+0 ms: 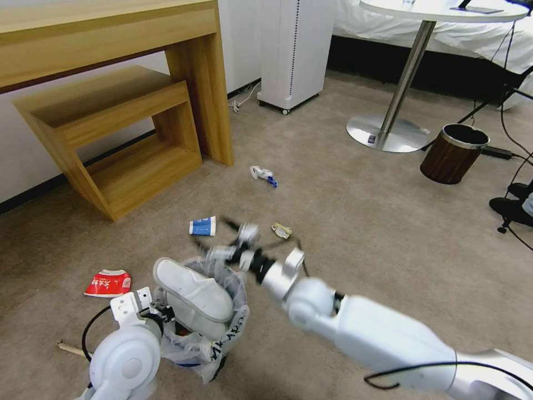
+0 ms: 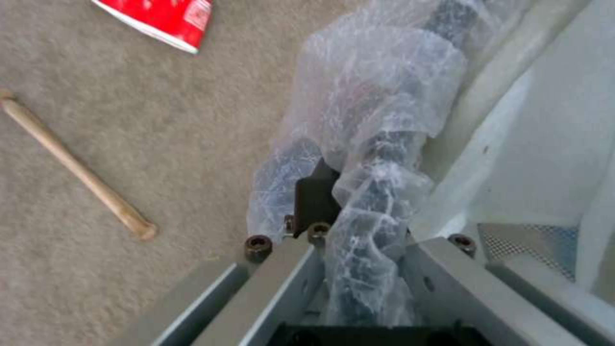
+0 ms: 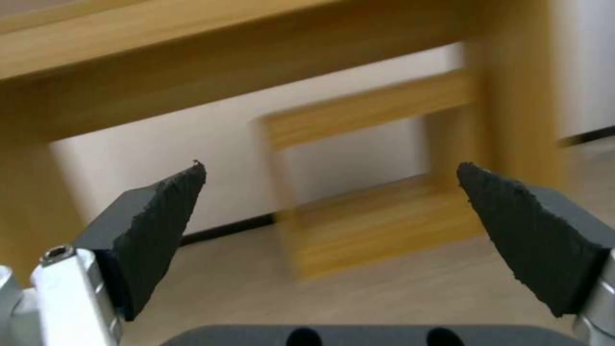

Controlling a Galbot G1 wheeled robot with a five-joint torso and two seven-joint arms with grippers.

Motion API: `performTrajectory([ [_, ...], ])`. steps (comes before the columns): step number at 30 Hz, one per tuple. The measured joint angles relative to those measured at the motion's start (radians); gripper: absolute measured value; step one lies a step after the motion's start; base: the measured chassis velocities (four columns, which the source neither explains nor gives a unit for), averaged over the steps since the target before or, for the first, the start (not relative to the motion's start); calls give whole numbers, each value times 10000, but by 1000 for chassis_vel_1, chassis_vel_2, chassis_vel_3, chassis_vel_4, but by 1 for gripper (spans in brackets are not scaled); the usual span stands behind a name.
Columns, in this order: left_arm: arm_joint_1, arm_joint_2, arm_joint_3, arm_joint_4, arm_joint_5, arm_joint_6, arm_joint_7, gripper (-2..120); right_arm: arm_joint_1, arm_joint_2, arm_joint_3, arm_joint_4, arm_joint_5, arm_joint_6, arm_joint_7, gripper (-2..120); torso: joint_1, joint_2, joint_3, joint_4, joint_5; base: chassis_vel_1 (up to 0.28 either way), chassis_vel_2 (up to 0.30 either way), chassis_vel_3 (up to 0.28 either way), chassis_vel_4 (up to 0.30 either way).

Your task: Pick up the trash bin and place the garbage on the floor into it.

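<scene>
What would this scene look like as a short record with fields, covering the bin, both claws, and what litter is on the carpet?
trash bin: black, bag-lined, low left in head view, white slipper sticking out of it
left claw: shut on trash bin rim and bag
right claw: open, empty, above the carpet beyond the bin
litter on floor: red-white carton, blue-white paper cup, wooden stick, crumpled wrapper, crushed bottle
floor: beige carpet
other bin: brown wood-grain bin by the round table's base
</scene>
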Motion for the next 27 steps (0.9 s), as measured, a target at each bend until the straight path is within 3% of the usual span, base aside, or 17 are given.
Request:
performTrajectory([
  [5, 227, 82, -111, -301, 0, -123, 113, 0, -802, -200, 1448, -286, -326, -74, 223, 100, 1, 1, -1, -5, -1, 0, 0, 0, 0],
  [14, 538, 276, -319, -597, -6, -211, 142, 0, -2708, -321, 2739, -291, -1101, -33, 209, 100, 1, 0, 0, -2, 1, 0, 0, 0, 0],
  [27, 905, 284, -439, -882, 170, -203, 213, 0, -3788, -279, 3340, -308, -1698, 23, 231, 100, 1, 0, -1, -1, -1, 12, 14, 13, 18],
])
